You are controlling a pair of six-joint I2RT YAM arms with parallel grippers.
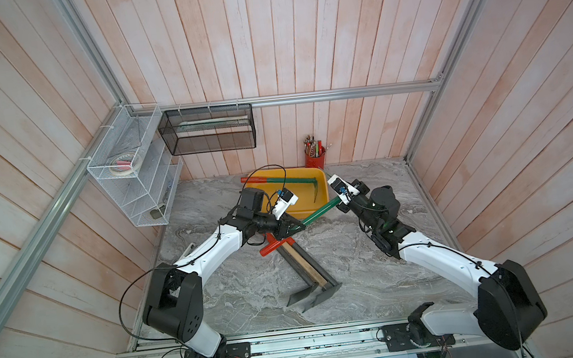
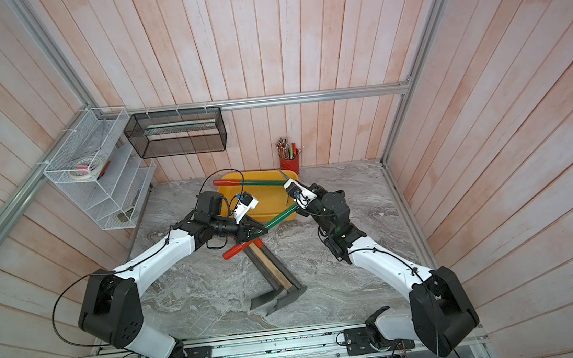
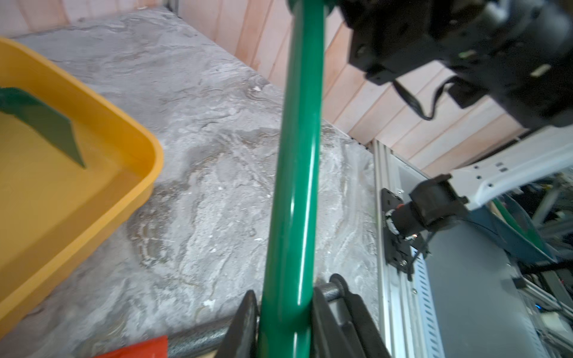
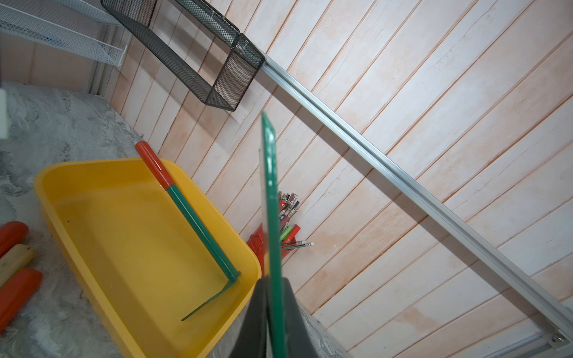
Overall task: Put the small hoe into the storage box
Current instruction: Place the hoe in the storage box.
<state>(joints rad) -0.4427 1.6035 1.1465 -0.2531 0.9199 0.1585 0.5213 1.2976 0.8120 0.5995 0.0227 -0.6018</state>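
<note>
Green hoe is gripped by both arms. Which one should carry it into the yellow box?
Left, probably. The left gripper has its jaws shut around the hoe's round shaft, beside the storage box's near wall. The right gripper only pinches the thin blade edge-on, a hold likelier to slip or twist.

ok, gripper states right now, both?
Left gripper: closed on the hoe, at its shaft.
Right gripper: closed on that hoe's blade.

The small hoe (image 3: 294,186) shows glossy green paint, the storage box (image 3: 62,201) smooth plastic, the tabletop (image 3: 201,155) matt stone.
</note>
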